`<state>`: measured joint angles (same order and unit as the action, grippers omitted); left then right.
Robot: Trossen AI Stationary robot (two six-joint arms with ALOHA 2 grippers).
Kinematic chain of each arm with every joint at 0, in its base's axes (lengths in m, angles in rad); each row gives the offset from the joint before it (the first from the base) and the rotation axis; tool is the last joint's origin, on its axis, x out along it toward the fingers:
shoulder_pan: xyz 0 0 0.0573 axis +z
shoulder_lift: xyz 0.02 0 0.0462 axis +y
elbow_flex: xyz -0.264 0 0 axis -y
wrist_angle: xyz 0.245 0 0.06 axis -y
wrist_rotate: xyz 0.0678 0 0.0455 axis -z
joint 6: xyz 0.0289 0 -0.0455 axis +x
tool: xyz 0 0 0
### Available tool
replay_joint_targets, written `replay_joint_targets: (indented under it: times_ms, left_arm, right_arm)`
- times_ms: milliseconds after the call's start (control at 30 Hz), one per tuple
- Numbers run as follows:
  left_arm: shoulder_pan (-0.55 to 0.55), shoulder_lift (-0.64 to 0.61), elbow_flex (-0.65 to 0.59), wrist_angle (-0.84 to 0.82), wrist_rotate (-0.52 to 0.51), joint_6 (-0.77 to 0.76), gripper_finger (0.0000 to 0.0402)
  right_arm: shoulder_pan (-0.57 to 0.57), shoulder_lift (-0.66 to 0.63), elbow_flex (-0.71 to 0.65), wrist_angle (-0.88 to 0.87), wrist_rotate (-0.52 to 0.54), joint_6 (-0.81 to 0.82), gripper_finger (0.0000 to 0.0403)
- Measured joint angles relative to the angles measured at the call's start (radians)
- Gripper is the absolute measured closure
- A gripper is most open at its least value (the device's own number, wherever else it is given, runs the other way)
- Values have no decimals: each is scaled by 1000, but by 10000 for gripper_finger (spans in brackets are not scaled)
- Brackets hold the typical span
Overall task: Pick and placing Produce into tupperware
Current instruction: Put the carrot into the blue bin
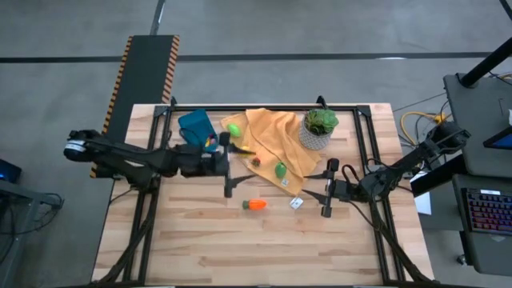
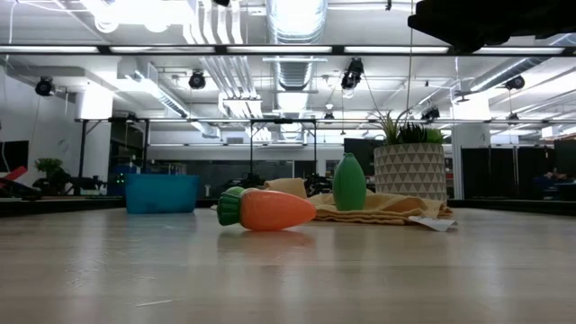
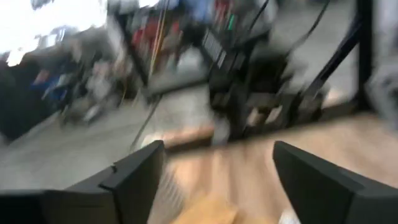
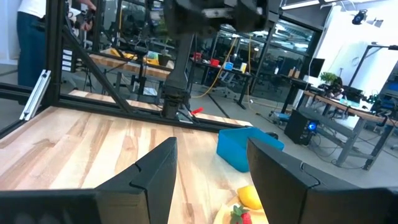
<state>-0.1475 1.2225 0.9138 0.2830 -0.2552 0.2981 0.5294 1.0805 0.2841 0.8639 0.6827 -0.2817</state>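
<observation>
The blue tupperware (image 1: 194, 123) stands at the far left of the table, also in the low view (image 2: 162, 193) and the right wrist view (image 4: 249, 148). An orange carrot (image 1: 254, 205) (image 2: 265, 209) lies on the bare wood. A green piece (image 1: 281, 170) (image 2: 349, 183), a lighter green piece (image 1: 234, 128) and a tiny red one (image 1: 256, 161) sit on the orange-yellow cloth (image 1: 272, 144). A yellow piece (image 4: 249, 198) lies by the tiny red one. My left gripper (image 1: 227, 166) (image 3: 217, 180) hangs open above the cloth's left edge. My right gripper (image 1: 328, 189) (image 4: 211, 168) is open, right of the carrot.
A leafy plant in a pale patterned pot (image 1: 319, 128) (image 2: 409, 166) stands on the cloth's far right corner. A small white tag (image 1: 297, 203) lies beside the carrot. Black frame rails (image 1: 364, 152) run along the table's sides. Bare wood (image 1: 256, 248) fills the near half.
</observation>
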Motion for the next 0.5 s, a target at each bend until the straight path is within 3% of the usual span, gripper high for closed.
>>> replay_joint_targets:
  times_ms: [67, 200, 500]
  left_arm:
    - [-1, 2, 39, -117, -48, 2, 88]
    - [-8, 7, 78, -261, -51, -14, 54]
    - [-32, 27, 76, -360, 21, -199, 50]
  right_arm:
    - [0, 0, 0, 0, 0, 0, 216]
    - [0, 0, 0, 0, 0, 0, 216]
    - [0, 0, 0, 0, 0, -4, 216]
